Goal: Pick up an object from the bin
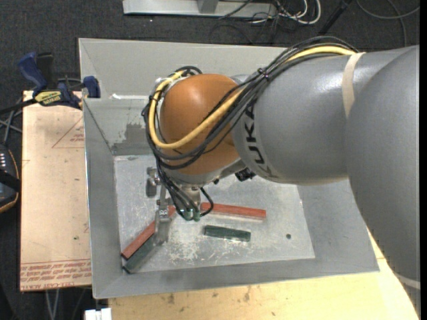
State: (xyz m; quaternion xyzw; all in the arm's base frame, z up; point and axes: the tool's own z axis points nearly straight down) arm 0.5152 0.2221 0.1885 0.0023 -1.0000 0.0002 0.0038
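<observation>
Dark carpet floor (40, 12), tangled cables (301, 4) beyond.

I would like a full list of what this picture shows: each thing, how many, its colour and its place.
bin: one, grey metal, middle of view
long red bar: one, red, floor centre, right of the gripper
dark green bar: one, dark green, just in front of the long red bar, apart from it
tilted red bar: one, red, front left
dark bar: one, dark, alongside the tilted red bar
gripper: one, metal, low, by the tilted red bar's upper end
arm: one, grey, orange cover, from the right
</observation>
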